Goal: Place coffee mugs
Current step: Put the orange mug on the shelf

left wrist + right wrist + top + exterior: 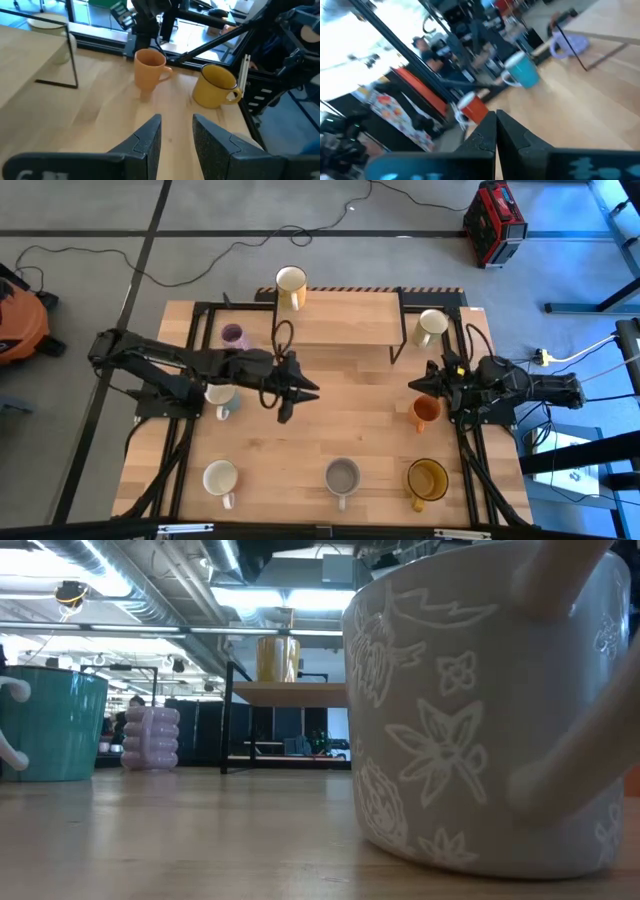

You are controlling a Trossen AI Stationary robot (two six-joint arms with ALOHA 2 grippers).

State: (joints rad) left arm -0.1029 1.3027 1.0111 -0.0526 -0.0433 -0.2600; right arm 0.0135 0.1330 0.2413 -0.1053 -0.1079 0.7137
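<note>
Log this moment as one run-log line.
left gripper: open, empty, mid-table | right gripper: shut, empty, above orange mug | raised shelf: yellow-cream mug on it | front row: white, grey, amber mugs

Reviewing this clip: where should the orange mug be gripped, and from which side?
Pinch the orange mug by its rim wall, from above: it stands upright, mouth open, handle toward the amber mug. The right claw, shut, is nearest.
</note>
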